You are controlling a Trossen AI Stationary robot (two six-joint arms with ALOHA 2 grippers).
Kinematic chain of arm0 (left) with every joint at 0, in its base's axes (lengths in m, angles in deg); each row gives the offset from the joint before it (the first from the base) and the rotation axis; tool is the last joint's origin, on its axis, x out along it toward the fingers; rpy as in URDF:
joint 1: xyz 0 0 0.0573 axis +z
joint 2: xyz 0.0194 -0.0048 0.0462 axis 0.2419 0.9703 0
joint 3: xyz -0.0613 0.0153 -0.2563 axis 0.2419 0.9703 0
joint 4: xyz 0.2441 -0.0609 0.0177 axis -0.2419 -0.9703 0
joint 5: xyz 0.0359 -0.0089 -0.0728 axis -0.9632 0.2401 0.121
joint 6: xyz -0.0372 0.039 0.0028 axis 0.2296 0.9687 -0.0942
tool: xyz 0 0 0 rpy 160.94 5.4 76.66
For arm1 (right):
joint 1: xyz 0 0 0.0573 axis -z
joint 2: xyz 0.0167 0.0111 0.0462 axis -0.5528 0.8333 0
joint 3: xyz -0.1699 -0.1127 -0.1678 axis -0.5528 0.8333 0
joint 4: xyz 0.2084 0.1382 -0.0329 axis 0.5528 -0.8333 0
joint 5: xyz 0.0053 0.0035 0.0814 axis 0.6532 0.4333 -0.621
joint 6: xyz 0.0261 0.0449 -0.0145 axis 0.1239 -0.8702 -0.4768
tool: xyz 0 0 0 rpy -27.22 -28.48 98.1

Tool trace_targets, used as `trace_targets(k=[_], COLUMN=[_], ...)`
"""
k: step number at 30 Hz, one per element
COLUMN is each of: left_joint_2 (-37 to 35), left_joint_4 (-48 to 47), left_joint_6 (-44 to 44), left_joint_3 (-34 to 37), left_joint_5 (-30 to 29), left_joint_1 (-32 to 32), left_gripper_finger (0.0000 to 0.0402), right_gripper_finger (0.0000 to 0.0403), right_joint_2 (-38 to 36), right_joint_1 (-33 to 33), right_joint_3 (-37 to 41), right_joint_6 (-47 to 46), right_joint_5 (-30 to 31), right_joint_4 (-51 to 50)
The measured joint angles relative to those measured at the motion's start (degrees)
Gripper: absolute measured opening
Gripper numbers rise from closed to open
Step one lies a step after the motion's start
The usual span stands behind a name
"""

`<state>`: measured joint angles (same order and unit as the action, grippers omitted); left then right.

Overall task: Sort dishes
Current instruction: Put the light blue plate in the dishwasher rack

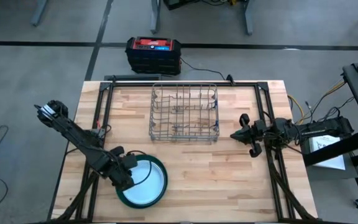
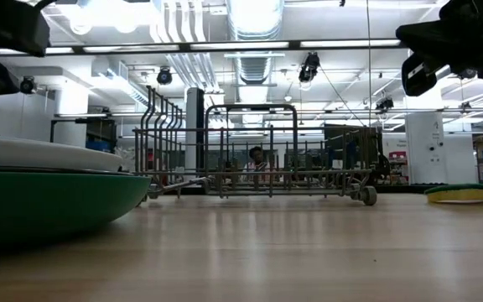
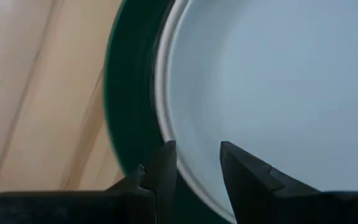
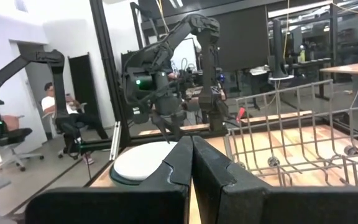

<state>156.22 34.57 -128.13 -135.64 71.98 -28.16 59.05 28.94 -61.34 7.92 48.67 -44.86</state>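
Pale blue plate [image 1: 149,178] stacked inside the larger dark green plate [image 1: 124,198], near the front edge of the wooden counter [image 1: 229,180], left of centre. Left hand [image 3: 197,163] down at the stack's left rim, fingers [image 3: 163,168] partly apart and straddling the pale plate's edge, not visibly clamped. Well apart, grey wire rack [image 1: 184,112] at mid-counter; right hand [image 1: 236,134] hovering beside it, fingers pressed together, holding nothing.

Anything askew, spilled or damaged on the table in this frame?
Nothing stands out. The plates sit stacked flat, the wire rack stands upright and empty, the left gripper straddles the top plate's rim, and the right gripper waits beside the rack.
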Motion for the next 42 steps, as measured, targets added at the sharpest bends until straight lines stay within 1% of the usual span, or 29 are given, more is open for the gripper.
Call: trace_targets(k=[6,24,32,42], left_joint_2=[1.04,1.09,1.09,1.09], left_joint_4=[-0.27,-0.07,0.18,0.14], left_joint_6=[-0.03,-2.39,-4.96,-5.39], left_joint_3=[0.02,0.06,1.43,1.46], left_joint_5=[0.0,0.0,-0.03,-0.2], left_joint_1=[-0.04,-0.04,-0.04,-0.04], left_gripper_finger=[0.0114,0.0114,0.0114,0.0114], right_gripper_finger=[0.0,0.0,0.0,0.0], right_joint_2=[0.07,0.07,0.07,0.07], right_joint_1=[0.0,0.0,-0.01,0.0], right_joint_3=[0.0,0.0,0.0,0.0], right_joint_6=[0.09,0.09,0.06,0.06], right_joint_5=[0.0,0.02,0.02,0.0], right_joint_4=[-0.06,-0.04,-0.02,-0.02])
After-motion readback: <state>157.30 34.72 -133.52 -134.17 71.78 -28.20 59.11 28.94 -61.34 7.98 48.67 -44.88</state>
